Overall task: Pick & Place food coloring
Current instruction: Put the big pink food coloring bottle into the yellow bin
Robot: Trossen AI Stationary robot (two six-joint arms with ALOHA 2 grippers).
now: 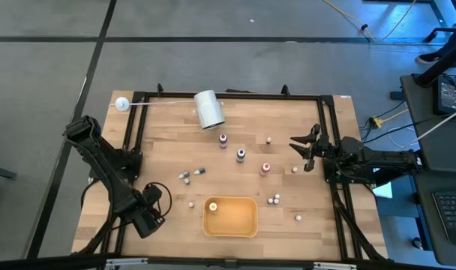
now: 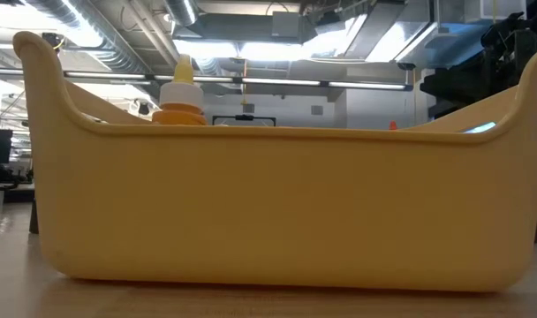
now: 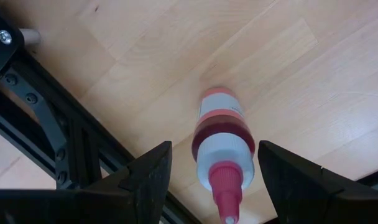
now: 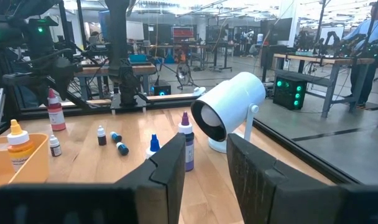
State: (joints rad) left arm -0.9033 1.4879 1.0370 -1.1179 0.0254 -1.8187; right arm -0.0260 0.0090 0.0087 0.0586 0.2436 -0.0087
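Lower left, the left hand has its fingers apart around 1 red-capped food coloring bottle standing on the tabletop. Lower centre, 1 yellow bin holds 1 orange-capped bottle. About 11 loose bottles sit mid-frame. Right edge, the right hand is part-open and empty. Top, 1 white lamp.

Wooden counter with bottles, a bin and a lamp

The pale plank counter, framed by black rails, carried a yellow bin near its front edge, holding one orange-capped bottle. A big white lamp stood toward the back, with a small white ball on a thin rod at the back left corner. Tiny food coloring bottles stood or lay scattered across the middle; two lay tipped together left of centre, others stood right of the bin.
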